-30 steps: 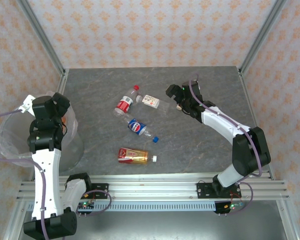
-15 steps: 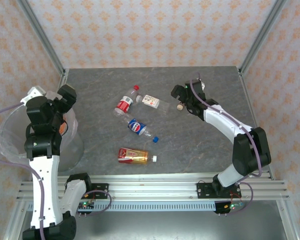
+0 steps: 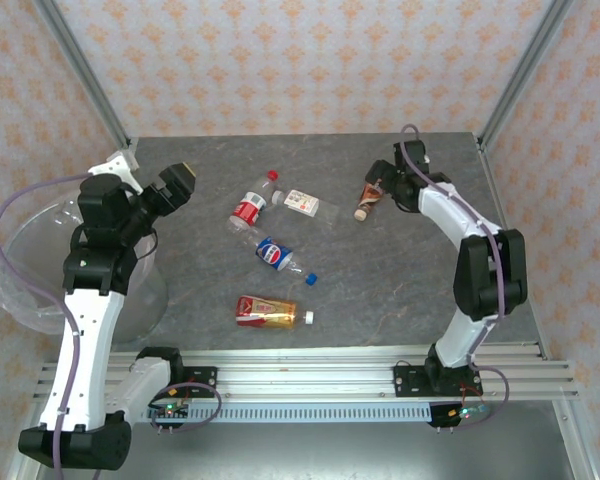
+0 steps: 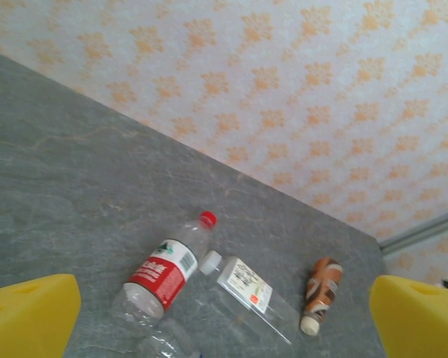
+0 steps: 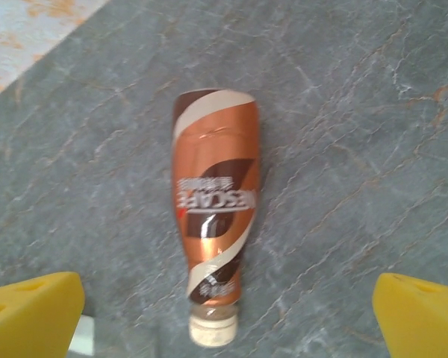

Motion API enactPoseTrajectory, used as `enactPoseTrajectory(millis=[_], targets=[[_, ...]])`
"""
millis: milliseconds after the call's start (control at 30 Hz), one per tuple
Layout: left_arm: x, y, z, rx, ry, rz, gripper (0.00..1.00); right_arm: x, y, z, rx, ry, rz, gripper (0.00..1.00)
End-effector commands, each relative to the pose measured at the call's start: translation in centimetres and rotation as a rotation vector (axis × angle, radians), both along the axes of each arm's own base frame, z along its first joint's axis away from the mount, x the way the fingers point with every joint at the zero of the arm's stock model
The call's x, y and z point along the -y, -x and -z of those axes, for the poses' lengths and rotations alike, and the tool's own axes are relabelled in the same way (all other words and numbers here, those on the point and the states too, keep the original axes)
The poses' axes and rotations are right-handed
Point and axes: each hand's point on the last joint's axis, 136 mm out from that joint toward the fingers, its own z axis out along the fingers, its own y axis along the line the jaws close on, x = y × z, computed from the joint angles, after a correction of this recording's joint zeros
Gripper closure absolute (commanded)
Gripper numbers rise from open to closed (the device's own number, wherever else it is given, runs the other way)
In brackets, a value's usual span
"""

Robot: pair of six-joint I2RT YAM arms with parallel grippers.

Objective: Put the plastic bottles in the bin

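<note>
Fingers (image 4: 30, 317) of the left gripper (image 3: 176, 184) stood wide apart and held nothing. This gripper hung in the air just beside the bin (image 3: 15, 300) and faced the bottles, I judge in order to choose one. The bin stood at the left edge of the table (image 3: 400, 290), well apart from the five bottles lying there.

The orange-label bottle (image 3: 267, 311) lay nearest the arms, its long axis across the table and its cap to the right. The red-label bottle (image 3: 248, 208) pointed its cap far and right. The blue-label bottle (image 3: 273, 252) pointed its cap near and right. The white-label bottle (image 3: 302, 203) had its cap toward the red one. The brown bottle (image 5: 213, 201) pointed its cap near and left.

The right gripper (image 3: 388, 186) hovered over the brown bottle, empty, with jaws wide and one finger on each side of its length. Probably this was so that they could close across the narrow body.
</note>
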Motion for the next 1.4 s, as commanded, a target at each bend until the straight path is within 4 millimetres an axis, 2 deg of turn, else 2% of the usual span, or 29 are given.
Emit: enactPoseTrajectory(millis=[0,233,400,633,867,1067,1367], targets=[[2.1,0.1,-2.7,0.110,-0.004,0.116,0.00,0.0,-0.6,1.3,-0.089,-0.004,-0.061,0.03],[3.5,0.0,-2.5,0.118,0.002,0.193,0.00,-1.3,-4.3,3.6,-0.181,-0.033,-0.096,0.04],[4.7,0.0,-1.9,0.095,-0.014,0.244,0.00,0.4,-6.2,4.8,-0.214,0.067,-0.037,0.05],[6.2,-0.8,-0.9,0.069,-0.012,0.286,0.00,0.2,-7.6,6.7,-0.257,0.071,-0.026,0.11],[9.4,-1.9,0.4,0.030,-0.033,0.357,0.00,-0.5,-8.9,8.4,-0.277,0.032,-0.025,0.17],[11.2,-2.5,1.4,0.001,-0.045,0.399,0.00,-0.7,-9.9,9.3,-0.286,0.042,-0.042,0.25],[11.6,-2.9,2.0,-0.021,-0.064,0.400,0.00,-0.5,-10.7,9.7,-0.294,0.063,-0.045,0.32]])
